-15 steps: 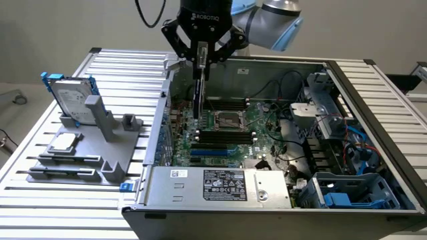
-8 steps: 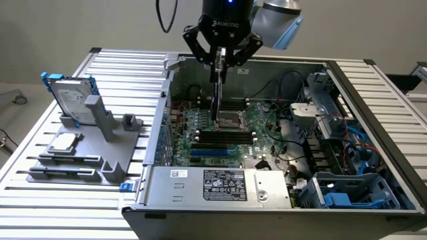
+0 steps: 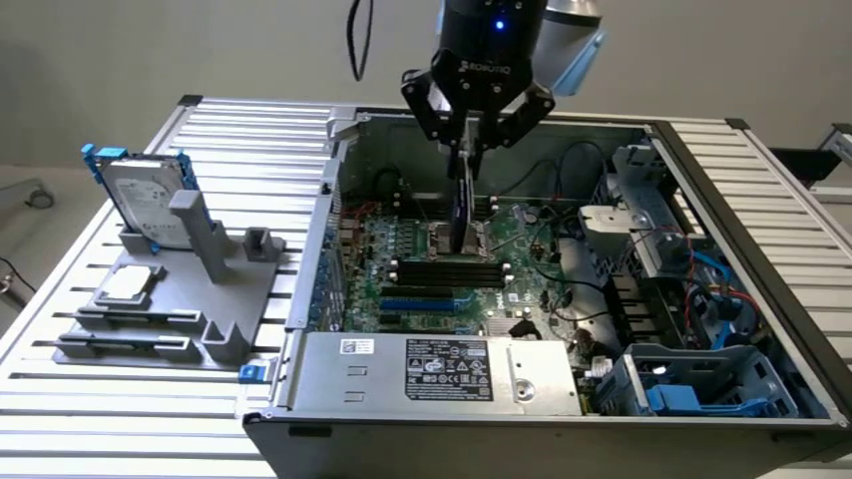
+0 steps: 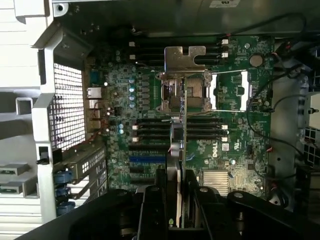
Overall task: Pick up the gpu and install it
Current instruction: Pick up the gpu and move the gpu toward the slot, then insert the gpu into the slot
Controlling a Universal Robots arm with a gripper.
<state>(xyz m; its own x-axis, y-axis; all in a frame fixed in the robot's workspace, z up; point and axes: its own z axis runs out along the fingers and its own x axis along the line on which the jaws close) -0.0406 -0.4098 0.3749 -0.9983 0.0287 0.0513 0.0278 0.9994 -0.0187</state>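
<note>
Gripper (image 3: 469,145): I am seeing it clamping the gpu (image 3: 461,205) by its upper edge, jaws partly closed.
Location: the gpu is hanging edge-down over the motherboard (image 3: 540,274) inside the case (image 3: 323,230).
Arm (image 3: 496,30): pointing straight down.

We see a robotics lab bench: a slotted aluminium table (image 3: 120,419), an opened computer tower (image 3: 533,449) and a grey parts fixture (image 3: 200,239).
</note>
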